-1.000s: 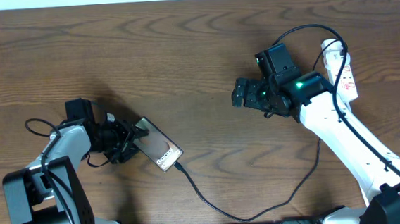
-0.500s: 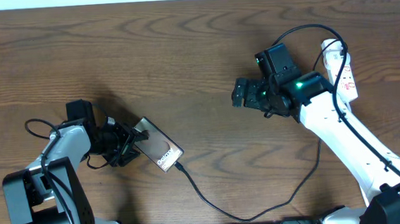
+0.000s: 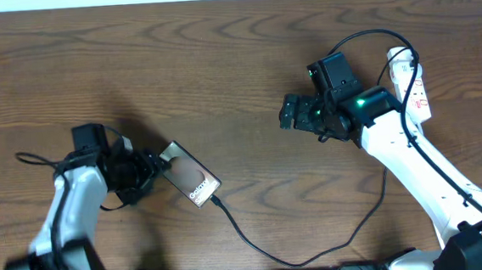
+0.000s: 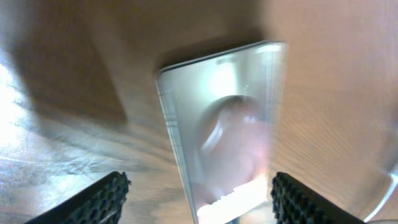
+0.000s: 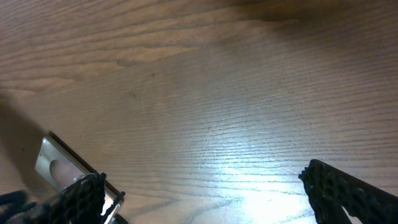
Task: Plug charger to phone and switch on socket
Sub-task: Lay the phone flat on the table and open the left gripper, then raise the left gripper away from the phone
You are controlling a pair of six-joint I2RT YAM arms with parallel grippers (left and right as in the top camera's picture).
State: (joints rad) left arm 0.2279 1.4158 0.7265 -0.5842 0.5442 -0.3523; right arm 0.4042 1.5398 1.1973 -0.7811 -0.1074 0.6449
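Observation:
The phone [image 3: 190, 174] lies flat on the wooden table at the lower left, its bronze face up with white "Galaxy" lettering. The charger [image 3: 248, 241], a thin black cable, meets the phone's lower right end and loops along the front edge towards the right arm. My left gripper [image 3: 151, 169] is open at the phone's left end. In the left wrist view the phone [image 4: 224, 124] lies between the spread fingertips [image 4: 102, 198] with table showing on both sides. My right gripper [image 3: 289, 113] is open over bare table. The socket [image 3: 413, 80] lies at the far right.
In the right wrist view the phone [image 5: 59, 165] shows at the lower left, and the right gripper [image 5: 214, 196] has only wood grain between its fingers. The black cable passes under the right arm [image 3: 404, 153] to the socket.
The left jaws have widened and let go of the phone. The left arm has drawn back to the left. Phone, cable and right arm have stayed put.

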